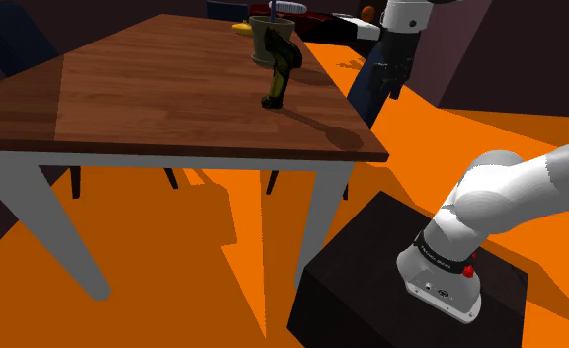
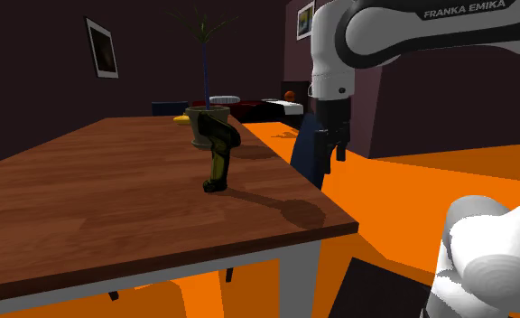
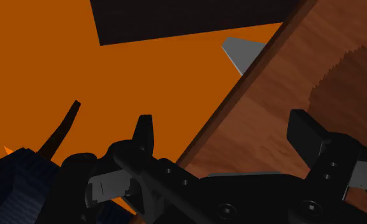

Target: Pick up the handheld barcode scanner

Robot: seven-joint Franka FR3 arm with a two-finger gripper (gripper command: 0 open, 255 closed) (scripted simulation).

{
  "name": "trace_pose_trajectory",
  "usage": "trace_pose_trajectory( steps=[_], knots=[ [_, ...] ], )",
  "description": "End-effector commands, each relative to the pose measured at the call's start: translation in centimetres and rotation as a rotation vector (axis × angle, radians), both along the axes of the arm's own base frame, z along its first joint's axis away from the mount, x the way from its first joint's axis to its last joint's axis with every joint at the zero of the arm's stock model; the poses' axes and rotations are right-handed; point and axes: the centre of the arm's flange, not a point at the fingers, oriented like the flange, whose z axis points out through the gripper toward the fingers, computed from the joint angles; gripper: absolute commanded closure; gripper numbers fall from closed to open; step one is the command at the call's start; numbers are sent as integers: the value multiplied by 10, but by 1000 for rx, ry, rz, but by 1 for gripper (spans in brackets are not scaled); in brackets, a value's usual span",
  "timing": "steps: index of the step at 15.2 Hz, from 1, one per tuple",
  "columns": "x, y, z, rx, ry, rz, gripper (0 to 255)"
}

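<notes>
Hovering just off the surface's [image 1: 154, 94] edge, the claw [image 1: 386, 94] is hanging released, fingers [image 3: 144, 130] apart, while the scanner [image 1: 278, 74] is standing upright near that edge

Second exterior view: brand name "FRANKA EMIKA", white capitals, single line, on dark band [image 2: 467, 13] along white arm link [image 2: 385, 36], top right of picture. Letters upright, reading left to right.

Shoulder view: black ring [image 1: 441, 258] round lowest arm joint, above stand [image 1: 362, 287], carries faint pale lettering, too small to read. Small marks on joint housing [image 1: 433, 290] below ring likewise illegible.
</notes>
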Motion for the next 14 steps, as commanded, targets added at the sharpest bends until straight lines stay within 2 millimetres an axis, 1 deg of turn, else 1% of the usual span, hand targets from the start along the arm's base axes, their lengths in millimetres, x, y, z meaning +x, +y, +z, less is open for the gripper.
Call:
trace_pose_trajectory(
  steps=[1,7,14],
  knots=[
    [0,0,0,0,0,0,0],
    [54,-3,12,110,-143,278,0],
    [113,10,37,238,-309,603,0]
  ],
)
